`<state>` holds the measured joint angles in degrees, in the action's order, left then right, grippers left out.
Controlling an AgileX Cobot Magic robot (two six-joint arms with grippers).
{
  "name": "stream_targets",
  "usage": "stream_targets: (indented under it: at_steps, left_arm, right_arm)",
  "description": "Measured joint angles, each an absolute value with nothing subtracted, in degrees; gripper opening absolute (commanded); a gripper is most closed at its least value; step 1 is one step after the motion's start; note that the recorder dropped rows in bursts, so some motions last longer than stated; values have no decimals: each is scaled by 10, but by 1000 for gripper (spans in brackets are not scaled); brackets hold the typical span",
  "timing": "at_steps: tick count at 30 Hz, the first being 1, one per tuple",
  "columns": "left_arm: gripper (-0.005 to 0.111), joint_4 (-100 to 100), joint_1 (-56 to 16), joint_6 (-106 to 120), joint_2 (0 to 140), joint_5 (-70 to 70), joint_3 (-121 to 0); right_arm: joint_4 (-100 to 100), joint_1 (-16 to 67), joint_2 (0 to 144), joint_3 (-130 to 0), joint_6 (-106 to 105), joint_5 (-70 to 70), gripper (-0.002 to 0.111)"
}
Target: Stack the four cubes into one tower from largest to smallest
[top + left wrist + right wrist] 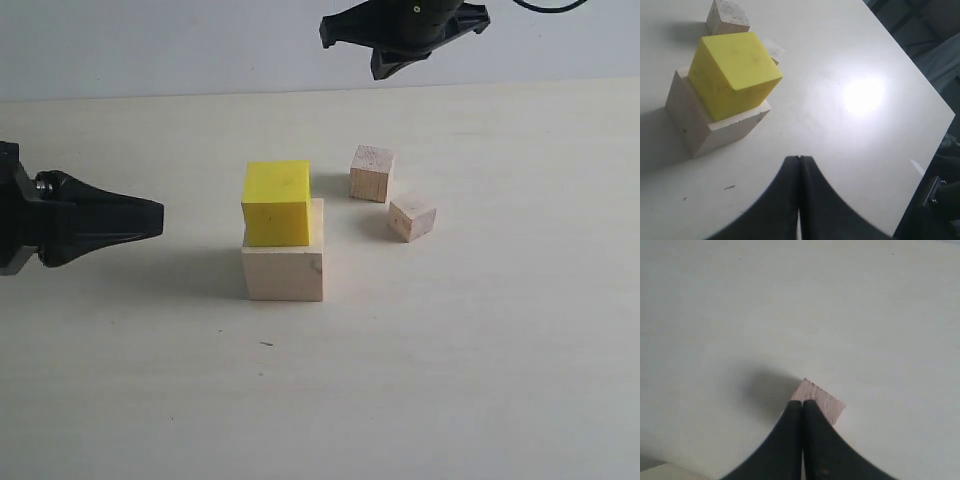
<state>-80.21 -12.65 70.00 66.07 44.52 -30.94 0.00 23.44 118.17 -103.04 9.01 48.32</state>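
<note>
Left gripper (799,161) and right gripper (802,405) clenched empty, I should take the larger tan cube (372,173) squarely with the right and centre it on the yellow cube (277,203).

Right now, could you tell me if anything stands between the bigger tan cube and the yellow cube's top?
Nothing visible does. The top of the yellow cube is bare, the bigger tan cube stands near it, and the smaller tan cube lies off that line.
</note>
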Motion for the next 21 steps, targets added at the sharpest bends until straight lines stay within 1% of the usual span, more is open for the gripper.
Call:
stream_targets:
  at_steps: [4,8,11,15,18,20,21]
  left_arm:
    - [0,-800,-126,700,661,457,-309]
    - [0,-797,-126,687,661,459,-309]
    - [0,-797,-126,677,661,459,-309]
    - [0,-796,-126,664,661,468,-309]
    - [0,-796,-126,658,661,476,-309]
    - [0,-796,-126,657,661,479,-309]
    - [0,-796,-126,654,661,480,-309]
  right_arm:
    - [-56,232,1205,-1032,78,483,0]
    - [-89,231,1223,-1032,-59,486,0]
    - [-72,228,1228,-1032,-162,485,0]
    - [12,215,1230,-1032,-304,475,0]
    - [90,194,1230,-1032,-402,479,7]
    - [143,174,1230,-1032,-461,487,16]
    - [162,163,1230,-1032,-487,491,22]
